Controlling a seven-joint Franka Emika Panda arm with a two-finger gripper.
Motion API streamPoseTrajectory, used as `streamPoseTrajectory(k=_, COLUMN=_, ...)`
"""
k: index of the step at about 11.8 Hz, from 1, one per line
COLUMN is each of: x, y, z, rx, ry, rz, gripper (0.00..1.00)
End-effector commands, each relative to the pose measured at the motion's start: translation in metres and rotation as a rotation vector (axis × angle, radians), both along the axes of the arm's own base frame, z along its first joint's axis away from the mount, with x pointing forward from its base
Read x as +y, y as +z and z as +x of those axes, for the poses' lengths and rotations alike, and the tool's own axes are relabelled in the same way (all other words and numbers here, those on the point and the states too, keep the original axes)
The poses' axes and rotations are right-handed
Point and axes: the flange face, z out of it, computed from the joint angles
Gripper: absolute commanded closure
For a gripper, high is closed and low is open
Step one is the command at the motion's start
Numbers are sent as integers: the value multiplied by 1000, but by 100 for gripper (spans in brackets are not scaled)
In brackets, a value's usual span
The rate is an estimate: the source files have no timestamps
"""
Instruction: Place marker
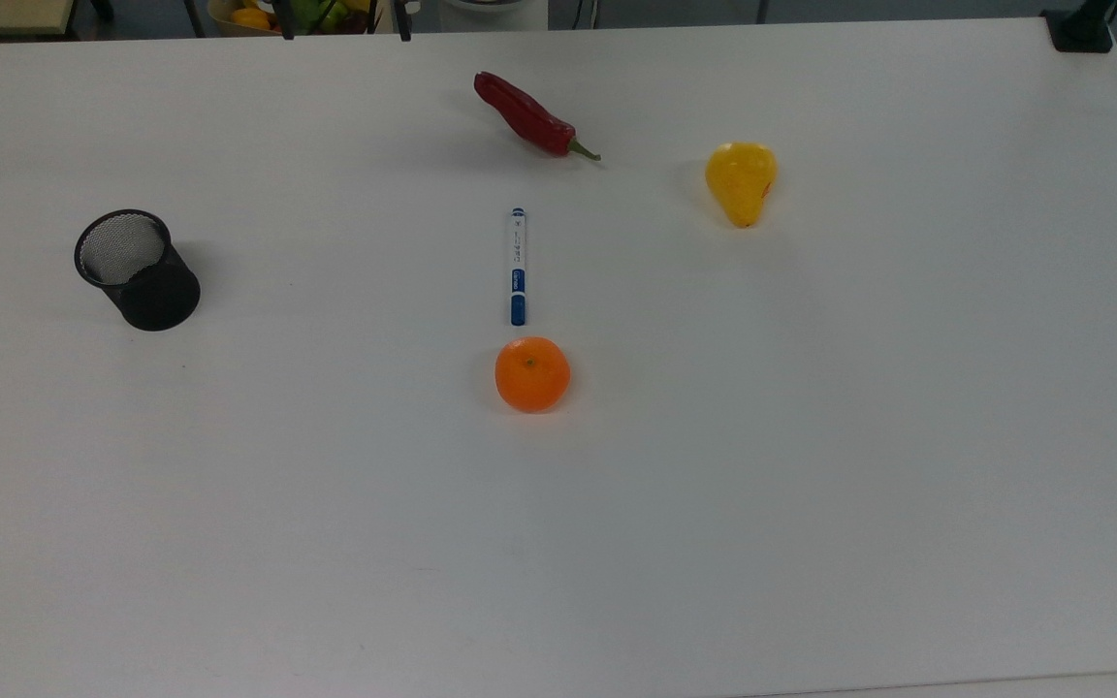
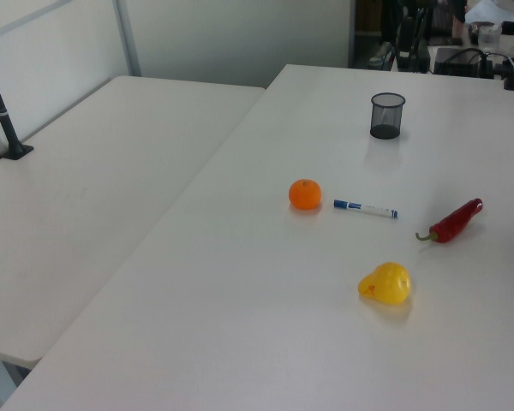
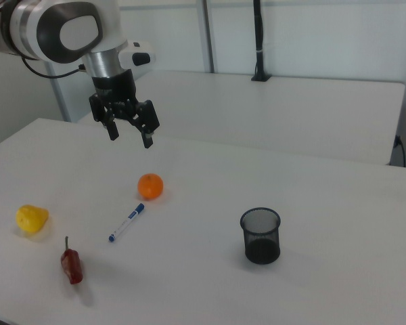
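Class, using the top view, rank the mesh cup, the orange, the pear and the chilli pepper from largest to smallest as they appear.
1. mesh cup, largest.
2. chilli pepper, longest of the food items though slim.
3. pear and orange: these look much alike in area, so no firm order between them.

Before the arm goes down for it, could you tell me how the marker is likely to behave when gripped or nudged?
The marker is a slim, straight cylinder lying flat on the table, so it will probably roll if nudged sideways. It looks rigid and light. Its smooth barrel may slip unless the open gripper closes across its middle.
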Motion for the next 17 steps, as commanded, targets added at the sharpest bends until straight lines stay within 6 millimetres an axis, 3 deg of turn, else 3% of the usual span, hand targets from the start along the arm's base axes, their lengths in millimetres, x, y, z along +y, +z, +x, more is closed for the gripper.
streamPoseTrajectory(k=1, x=3, y=-1, z=-2, rx=-16, ry=12, rz=14, gripper=0)
streamPoseTrajectory(k=5, x=8, y=-14, z=9, rx=-34, ry=32, rz=-1, gripper=0)
streamPoseTrajectory(k=10, x=41, y=-48, z=32, rx=-63, ry=21, rz=-8, gripper=0)
streamPoseTrajectory(k=13, x=57, y=-76, z=38, rx=-63, ry=18, rz=-20, gripper=0)
streamPoseTrajectory(k=17, x=95, y=-126, z=50, rx=-70, ry=-48, rz=-11, gripper=0)
